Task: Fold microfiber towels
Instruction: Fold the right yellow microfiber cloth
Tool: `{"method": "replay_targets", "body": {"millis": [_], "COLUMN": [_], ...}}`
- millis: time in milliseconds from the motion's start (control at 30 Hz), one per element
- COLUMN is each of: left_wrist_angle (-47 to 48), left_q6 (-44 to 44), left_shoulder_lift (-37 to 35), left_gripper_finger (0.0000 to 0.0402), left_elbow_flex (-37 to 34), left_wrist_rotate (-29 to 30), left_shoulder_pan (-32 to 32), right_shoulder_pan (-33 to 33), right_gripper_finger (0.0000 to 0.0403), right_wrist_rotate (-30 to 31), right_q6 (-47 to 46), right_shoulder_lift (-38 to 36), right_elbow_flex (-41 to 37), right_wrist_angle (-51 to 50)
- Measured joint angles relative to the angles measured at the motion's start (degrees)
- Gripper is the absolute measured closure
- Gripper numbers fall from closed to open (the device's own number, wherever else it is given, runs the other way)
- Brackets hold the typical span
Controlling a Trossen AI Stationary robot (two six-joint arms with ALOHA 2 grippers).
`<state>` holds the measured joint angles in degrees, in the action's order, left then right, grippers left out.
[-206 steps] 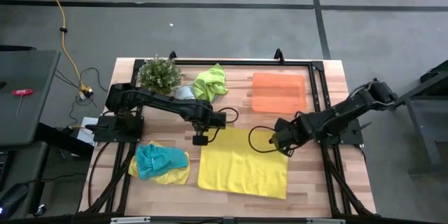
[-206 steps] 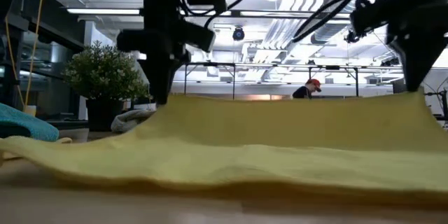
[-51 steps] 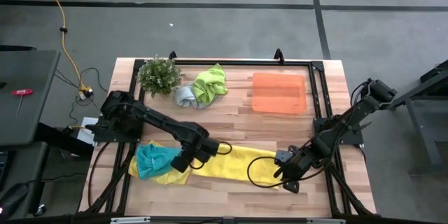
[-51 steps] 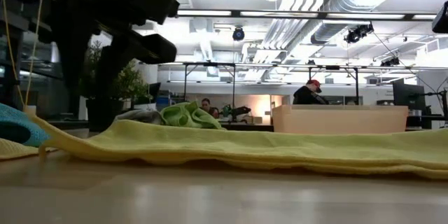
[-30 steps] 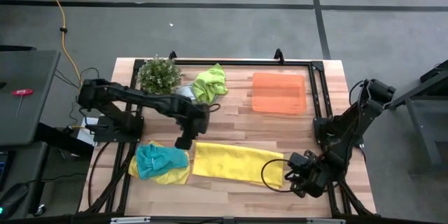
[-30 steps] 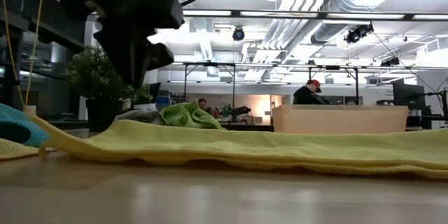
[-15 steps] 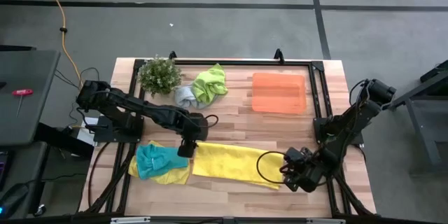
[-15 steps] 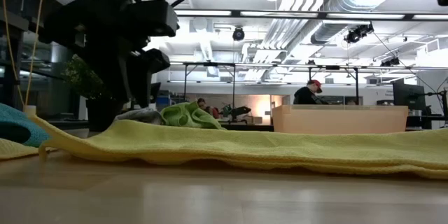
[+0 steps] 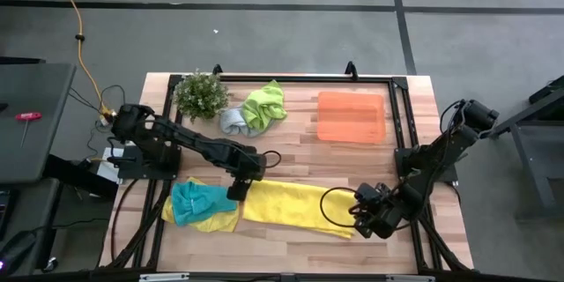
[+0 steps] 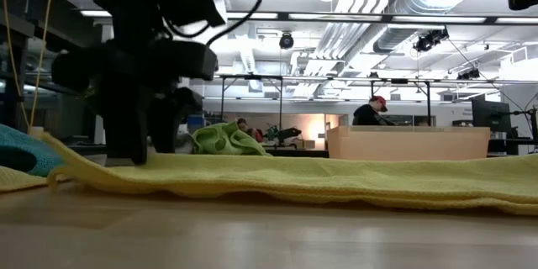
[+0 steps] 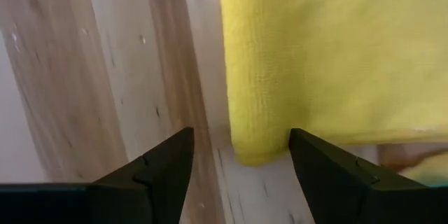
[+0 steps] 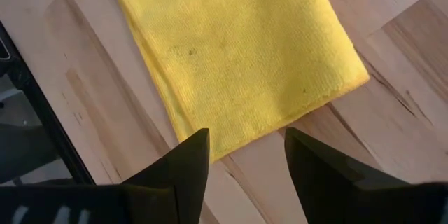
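A yellow microfiber towel [image 9: 298, 206], folded in half into a long strip, lies flat on the table near its front edge. My left gripper [image 9: 236, 192] stands low at the strip's left end, open. The end's corner [image 11: 255, 147] sits between its fingertips. My right gripper [image 9: 361, 220] hovers open over the strip's right end [image 12: 238, 63], with that end's corner just ahead of its fingers. A teal towel [image 9: 198, 200] lies bunched on a second yellow towel [image 9: 220, 222] at the front left. A lime green towel [image 9: 264, 104] and a grey one [image 9: 231, 121] lie crumpled at the back. My left gripper points down with a finger on either side of the strip's left corner [image 11: 260, 155]. One finger [image 11: 315, 161] stands right at the towel's edge, and I cannot tell whether it touches. The towel lies flat on the table.
A small leafy plant [image 9: 201, 94] stands at the back left and a flat orange tray [image 9: 351, 116] lies at the back right. Bare wood [image 9: 300, 154] shows between the strip and the tray. In the low view, people sit at desks far behind the table.
My left gripper has come down and a little toward the near edge onto the strip's left end, and its fingers have opened. My right gripper has moved closer to the strip's right end. The yellow strip has stayed where it lay.
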<state>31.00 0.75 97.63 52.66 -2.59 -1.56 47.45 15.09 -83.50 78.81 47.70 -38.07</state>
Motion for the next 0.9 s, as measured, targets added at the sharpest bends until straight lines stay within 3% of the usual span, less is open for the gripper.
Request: {"method": "replay_targets", "body": {"millis": [167,333,467,733,900], "left_wrist_angle": [-0.63,-0.74,-0.78,-0.70,-0.61], "left_q6": [-0.12,-0.15,-0.15,-0.13,-0.95], "left_shoulder_lift": [1.24,1.24,1.24,1.24,1.24], "left_gripper_finger": [0.0186,0.0223,0.0259,0.0327,0.0357], "left_elbow_flex": [0.02,0.02,0.02,0.02,0.02], "left_wrist_rotate": [0.40,0.52,0.34,-1.78,-1.95], "left_shoulder_pan": [0.00,0.00,-0.07,-0.07,-0.07], "right_shoulder_pan": [-0.61,-4.27,-9.03,-17.41,-18.98], "right_gripper_finger": [0.0224,0.0224,0.0224,0.0224,0.0224], "right_wrist_rotate": [0.38,0.43,0.10,-10.01,-15.78], "right_q6": [0.02,0.04,6.35,23.74,27.90], "right_shoulder_lift": [0.00,0.00,0.00,-0.02,-0.02], "right_elbow_flex": [0.00,0.00,-0.06,-3.50,-7.96], "right_wrist_angle": [0.13,-1.22,-1.95,-0.25,3.99]}}
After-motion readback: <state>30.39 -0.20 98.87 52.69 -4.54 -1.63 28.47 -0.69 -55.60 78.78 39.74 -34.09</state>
